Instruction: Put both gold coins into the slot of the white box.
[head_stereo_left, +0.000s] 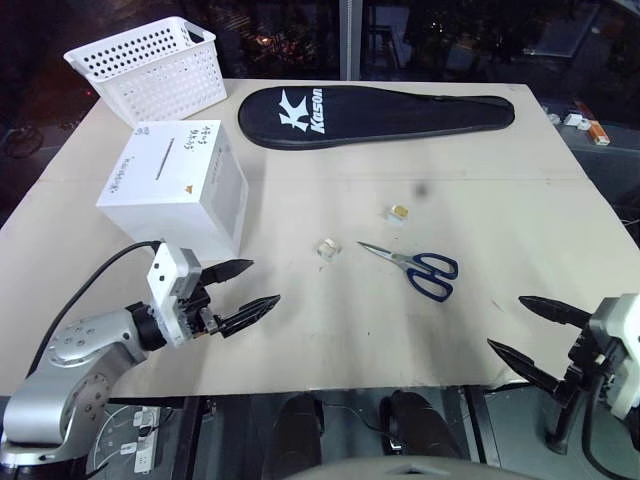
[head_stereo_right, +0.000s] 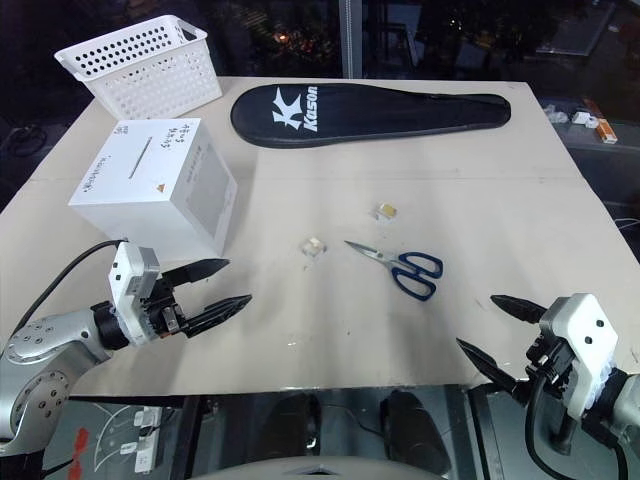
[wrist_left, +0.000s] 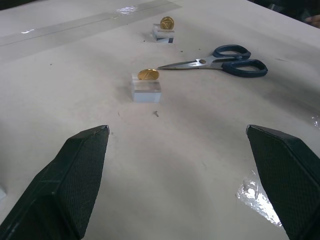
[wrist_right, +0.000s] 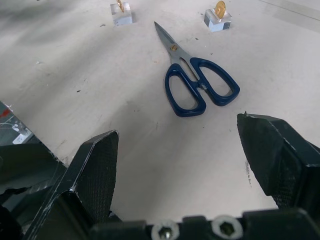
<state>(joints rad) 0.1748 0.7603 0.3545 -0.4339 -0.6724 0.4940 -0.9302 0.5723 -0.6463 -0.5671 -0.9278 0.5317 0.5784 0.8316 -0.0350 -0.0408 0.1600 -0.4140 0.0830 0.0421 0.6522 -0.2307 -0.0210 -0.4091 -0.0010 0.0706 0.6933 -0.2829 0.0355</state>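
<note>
The table (head_stereo_left: 330, 200) carries, far and centre, a black racket cover (head_stereo_left: 380, 113), with the white box (head_stereo_left: 180, 190) at my left, its slot (head_stereo_left: 165, 160) on the top face. Blue scissors (head_stereo_left: 415, 268) lie right of centre. Both gold coins (wrist_left: 148, 74) (wrist_left: 167, 22) seem to stand on small clear cubes (wrist_left: 146, 90) mid-table, one left of the scissors, the other just behind them. My left gripper (head_stereo_left: 248, 287) and right gripper (head_stereo_left: 520, 330) hover near, spread wide, empty.
</note>
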